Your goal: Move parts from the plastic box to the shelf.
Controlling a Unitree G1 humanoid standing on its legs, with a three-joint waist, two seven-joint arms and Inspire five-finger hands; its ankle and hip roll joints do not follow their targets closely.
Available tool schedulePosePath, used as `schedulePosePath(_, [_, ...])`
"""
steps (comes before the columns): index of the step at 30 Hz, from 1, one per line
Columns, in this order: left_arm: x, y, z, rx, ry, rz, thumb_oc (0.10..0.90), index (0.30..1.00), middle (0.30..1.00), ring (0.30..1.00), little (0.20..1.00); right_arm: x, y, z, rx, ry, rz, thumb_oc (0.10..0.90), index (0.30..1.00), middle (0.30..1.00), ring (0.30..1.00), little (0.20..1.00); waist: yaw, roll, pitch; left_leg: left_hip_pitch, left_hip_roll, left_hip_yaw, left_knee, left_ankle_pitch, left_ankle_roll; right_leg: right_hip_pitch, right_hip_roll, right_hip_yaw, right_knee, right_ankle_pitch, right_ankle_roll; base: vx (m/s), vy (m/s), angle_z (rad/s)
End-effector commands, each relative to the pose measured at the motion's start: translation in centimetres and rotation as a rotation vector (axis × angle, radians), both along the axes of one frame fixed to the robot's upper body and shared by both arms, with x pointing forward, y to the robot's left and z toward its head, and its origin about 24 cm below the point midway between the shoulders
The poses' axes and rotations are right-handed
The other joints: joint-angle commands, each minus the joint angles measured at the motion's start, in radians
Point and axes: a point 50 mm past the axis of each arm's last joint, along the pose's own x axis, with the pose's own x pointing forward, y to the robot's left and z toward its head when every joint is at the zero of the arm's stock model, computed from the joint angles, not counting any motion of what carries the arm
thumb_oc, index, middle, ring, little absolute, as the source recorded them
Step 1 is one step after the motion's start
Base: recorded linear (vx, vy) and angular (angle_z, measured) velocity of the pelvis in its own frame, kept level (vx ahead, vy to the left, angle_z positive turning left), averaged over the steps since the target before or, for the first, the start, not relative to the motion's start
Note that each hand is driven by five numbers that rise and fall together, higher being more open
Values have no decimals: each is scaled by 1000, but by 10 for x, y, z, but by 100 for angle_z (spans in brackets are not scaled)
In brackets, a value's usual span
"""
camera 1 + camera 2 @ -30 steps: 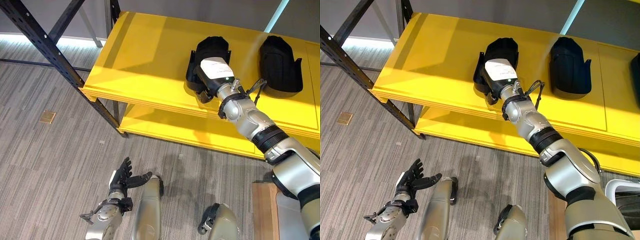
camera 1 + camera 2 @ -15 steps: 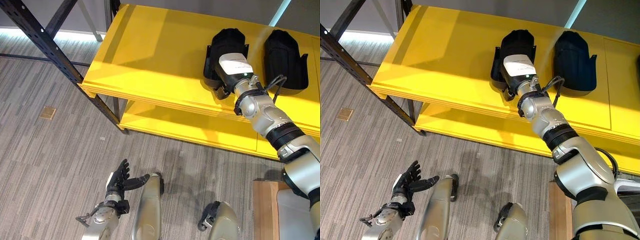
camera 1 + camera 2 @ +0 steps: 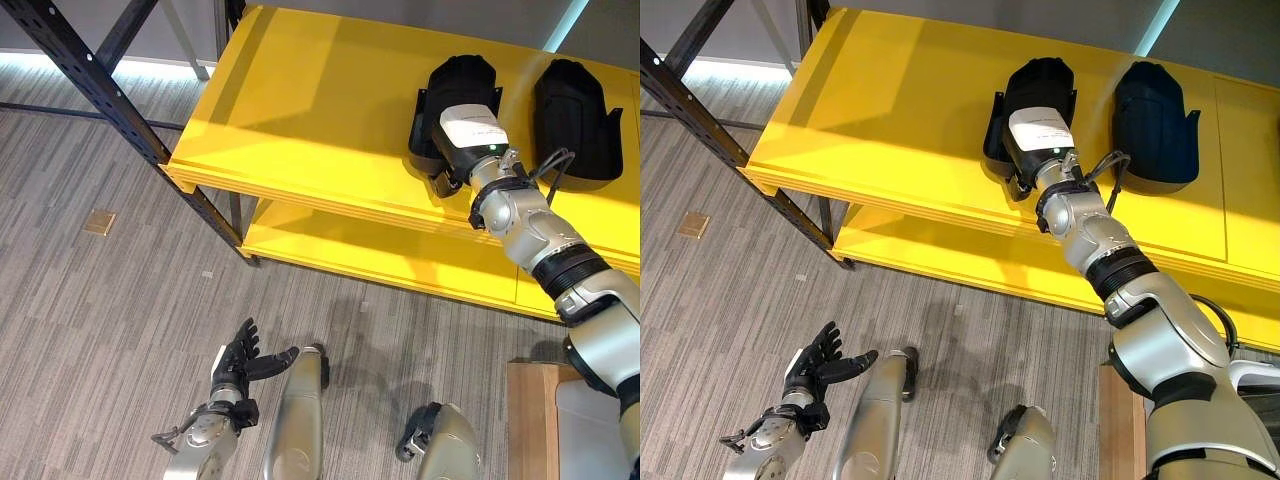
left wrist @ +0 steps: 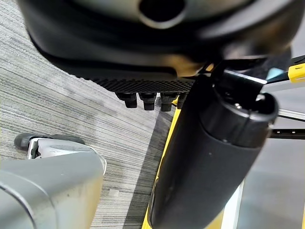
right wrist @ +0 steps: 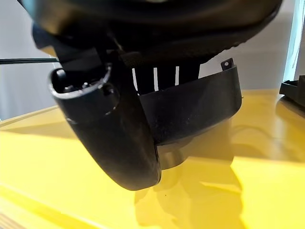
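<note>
A black moulded part (image 3: pixel 462 80) is held just above the upper yellow shelf (image 3: pixel 300 110), and my right hand (image 3: pixel 470 130) is on its near end. In the right wrist view, fingers lie over the part (image 5: pixel 195 107) and the thumb (image 5: pixel 112 138) curls under its edge, so the hand is shut on it. A second black part (image 3: pixel 572 100) lies just to its right on the same shelf. My left hand (image 3: pixel 240 362) hangs low over the floor, open with straight fingers (image 4: pixel 147 99) and nothing in it.
A black slanted rack post (image 3: pixel 130 120) stands at the shelf's left corner. A lower yellow shelf (image 3: pixel 350 255) runs beneath the upper one. A wooden surface (image 3: pixel 525 420) and a pale box edge (image 3: pixel 590 430) sit at the lower right. A small brass plate (image 3: pixel 100 222) lies in the grey floor.
My right hand has carried the black part a little to the right, closer to the second part; the view has also shifted. The left hand has stayed low and open.
</note>
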Motion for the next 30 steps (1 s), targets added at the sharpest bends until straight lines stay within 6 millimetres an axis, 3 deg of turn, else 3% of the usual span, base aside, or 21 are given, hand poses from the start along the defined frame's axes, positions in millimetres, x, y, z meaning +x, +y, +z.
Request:
schedulePosePath(1, [16,10,30,29,-180,-1,900,1000,1000,1000,1000,-6,3,87,10,-247,10,400,300,300,300,300,33,7,-21,52,63,-92,64,-126,-57,12,14,-16,-43,66,-5,4,-4,6])
schedulePosePath(12, [15,17,33,39,-188,17,900,1000,1000,1000,1000,-11,14,113,-43,-305,29,400,300,300,300,300,55,-1,-25,38,54,-103,62,-120,-58,12,11,-29,-43,71,-4,4,-4,3])
schedulePosePath(30, [15,20,33,48,-187,17,900,1000,1000,1000,1000,-12,18,119,-58,-307,41,400,300,300,300,300,64,-5,-25,31,52,-107,62,-122,-57,5,14,-29,-42,69,-3,1,0,2])
